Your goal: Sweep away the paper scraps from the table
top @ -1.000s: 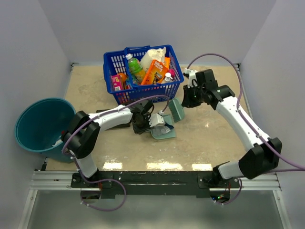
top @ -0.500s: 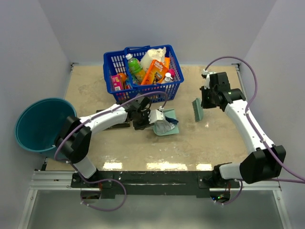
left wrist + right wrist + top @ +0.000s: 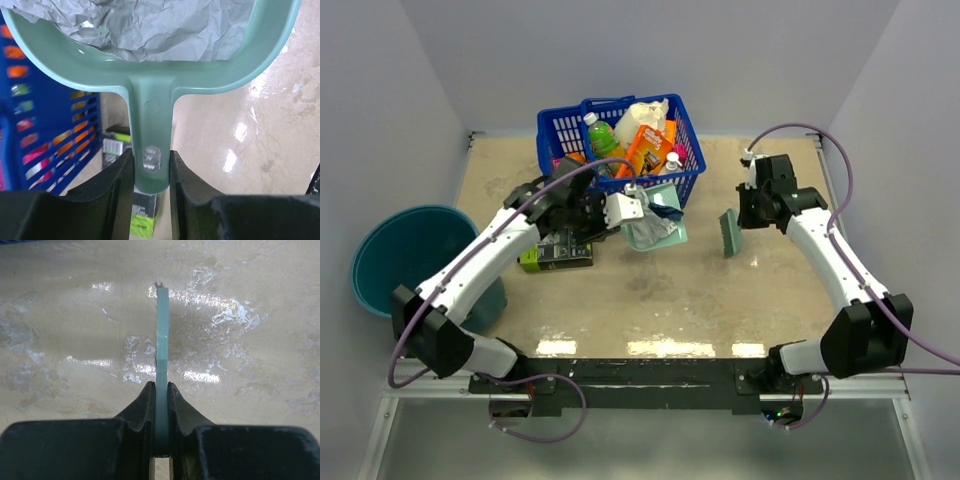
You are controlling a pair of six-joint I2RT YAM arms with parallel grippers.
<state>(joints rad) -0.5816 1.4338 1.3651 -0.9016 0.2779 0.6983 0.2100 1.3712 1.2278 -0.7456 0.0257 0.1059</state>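
My left gripper [image 3: 616, 210] [image 3: 151, 165] is shut on the handle of the mint-green dustpan [image 3: 653, 222] [image 3: 150, 75], held above the table [image 3: 650, 295] in front of the basket. Crumpled paper scraps [image 3: 656, 215] [image 3: 150, 25], grey with a dark blue bit, lie in the pan. My right gripper [image 3: 742, 212] [image 3: 161, 395] is shut on the mint-green brush [image 3: 730, 233] [image 3: 162, 330], which hangs edge-on over the table's right half. No loose scraps show on the tabletop.
A blue basket [image 3: 620, 150] full of bottles and packets stands at the back centre. The flat black-and-green packet [image 3: 555, 258] [image 3: 142, 220] lies below my left arm. The round teal bucket [image 3: 405, 260] stands on the table's left end.
My left arm has lifted the loaded dustpan off the table and swung up, uncovering the packet. My right arm carried the brush from beside the pan out to the right.
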